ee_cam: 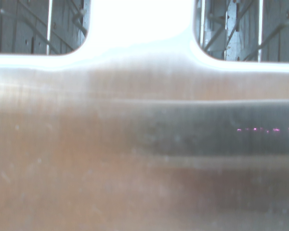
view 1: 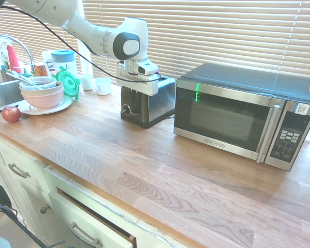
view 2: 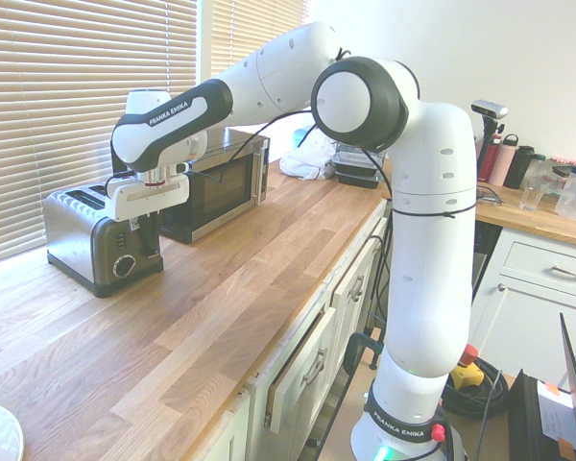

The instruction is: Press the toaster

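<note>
Here, in the first exterior view, the toaster (view 1: 154, 103) is seen on the counter (view 1: 160, 170) beside the microwave (view 1: 243, 116). In the second, the gripper (view 2: 150, 229), jaws clenched and empty, is held at its black lever end. In the wrist view, only blurred steel and slots are shown.

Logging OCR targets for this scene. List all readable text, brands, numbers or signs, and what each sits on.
"FRANKA EMIKA" on the arm's dark forearm cover.
"FRANKA EMIKA" again on the black band at the arm's base.
Microwave: a brand strip below the door, too small to read; keypad legends too small as well.
Microwave's white sticker: blurred.
Toaster: no legible marking.
Wrist view: no text.
</note>
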Controlling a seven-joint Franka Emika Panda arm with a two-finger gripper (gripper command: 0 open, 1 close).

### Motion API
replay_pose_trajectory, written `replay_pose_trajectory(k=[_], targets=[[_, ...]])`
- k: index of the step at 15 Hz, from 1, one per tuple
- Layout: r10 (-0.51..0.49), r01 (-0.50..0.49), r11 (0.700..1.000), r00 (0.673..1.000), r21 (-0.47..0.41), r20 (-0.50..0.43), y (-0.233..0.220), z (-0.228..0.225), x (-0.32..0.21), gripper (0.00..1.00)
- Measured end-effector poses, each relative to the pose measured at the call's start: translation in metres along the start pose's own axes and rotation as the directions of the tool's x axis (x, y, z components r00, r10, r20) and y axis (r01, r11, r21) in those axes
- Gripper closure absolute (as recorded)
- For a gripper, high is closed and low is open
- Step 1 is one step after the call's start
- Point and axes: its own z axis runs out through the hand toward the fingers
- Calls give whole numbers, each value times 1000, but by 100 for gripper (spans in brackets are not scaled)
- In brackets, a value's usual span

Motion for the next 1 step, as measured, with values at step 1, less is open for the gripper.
replay_pose_trajectory(k=[1], targets=[[1,-1,1000,1000,0,1,0,0,0,0]])
